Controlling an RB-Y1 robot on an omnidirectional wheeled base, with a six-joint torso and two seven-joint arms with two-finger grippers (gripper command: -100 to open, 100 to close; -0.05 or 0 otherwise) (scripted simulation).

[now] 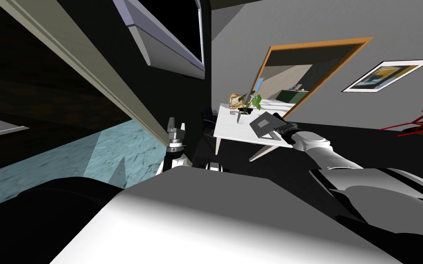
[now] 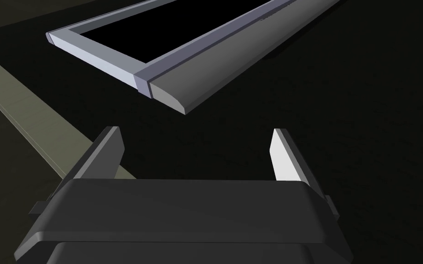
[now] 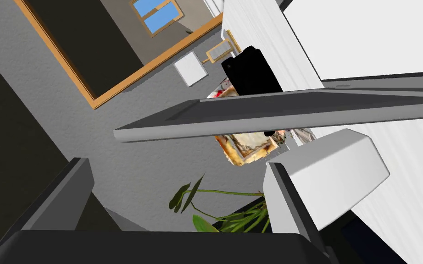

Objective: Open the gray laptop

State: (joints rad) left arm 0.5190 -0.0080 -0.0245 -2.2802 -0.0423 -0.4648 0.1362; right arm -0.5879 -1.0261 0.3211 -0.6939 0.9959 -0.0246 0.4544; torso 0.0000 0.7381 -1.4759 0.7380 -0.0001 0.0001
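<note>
The gray laptop (image 1: 264, 124) lies at the near edge of the white table (image 1: 234, 132), its lid partly raised.

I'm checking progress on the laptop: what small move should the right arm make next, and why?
Probably nudge the right gripper forward and up under the gray laptop lid. Its fingers stand open with the lid's edge crossing just beyond their tips, and the lid looks only partly raised.

Head: steeply down and forward, rolled, far from the table (image 1: 231, 130) at mid-frame. Right wrist: close on the laptop (image 3: 270, 114) edge, sharing table and plant (image 3: 180, 196) with the head view. Left wrist: along the left gripper (image 2: 197, 137) toward a dark wall (image 2: 366, 114)
</note>
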